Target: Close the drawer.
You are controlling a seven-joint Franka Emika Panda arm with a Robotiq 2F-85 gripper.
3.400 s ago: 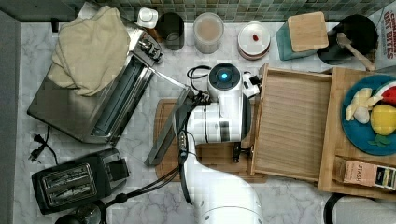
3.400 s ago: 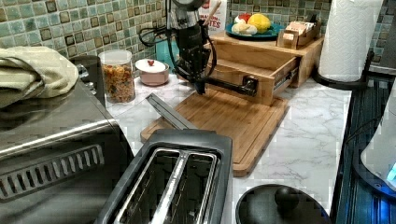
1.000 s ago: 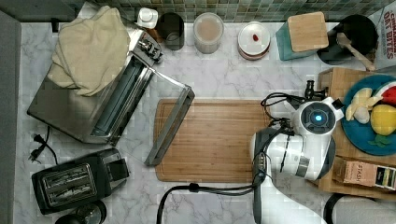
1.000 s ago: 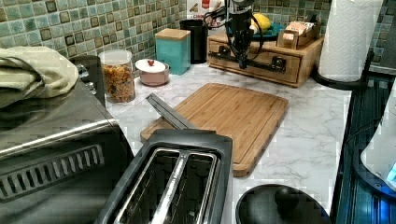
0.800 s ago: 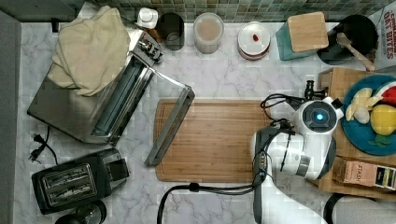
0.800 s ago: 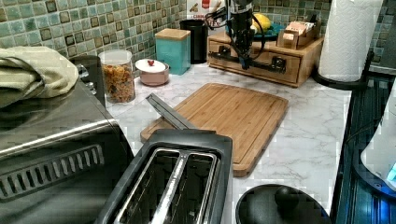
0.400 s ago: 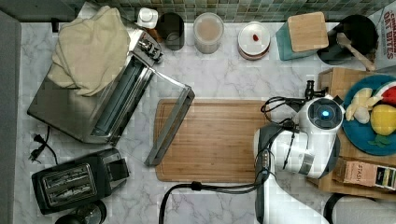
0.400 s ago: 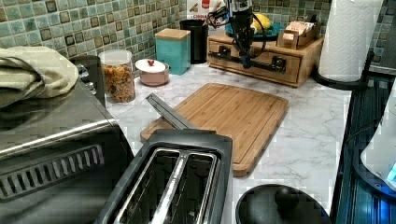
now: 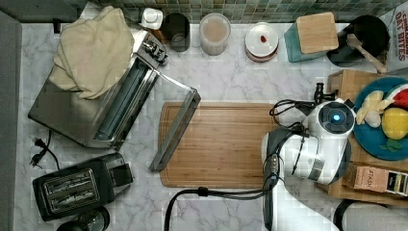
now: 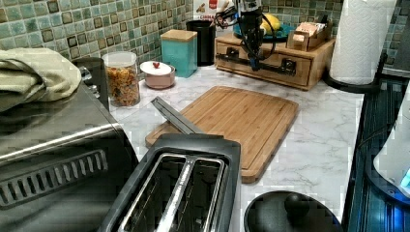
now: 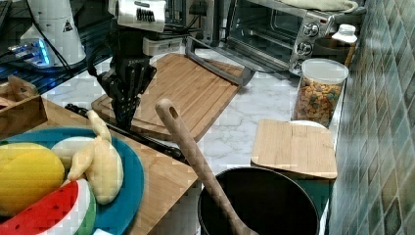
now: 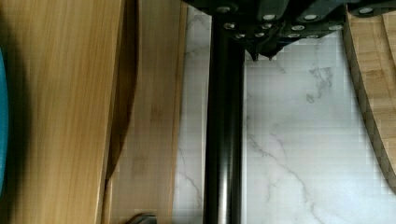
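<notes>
Pushed fully shut since earlier, the drawer (image 10: 263,62) meets the pincer (image 10: 253,64) (grip state unclear).

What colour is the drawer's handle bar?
Black; the handle bar shows best in the wrist view, running along the pale bamboo drawer front.

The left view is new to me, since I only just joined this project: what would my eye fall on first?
Probably the gripper at the dark bar handle of the drawer, which sits pushed into its bamboo box at the back of the counter. Next comes the big cutting board on the marble in the middle, with the black toaster looming in the foreground.
</notes>
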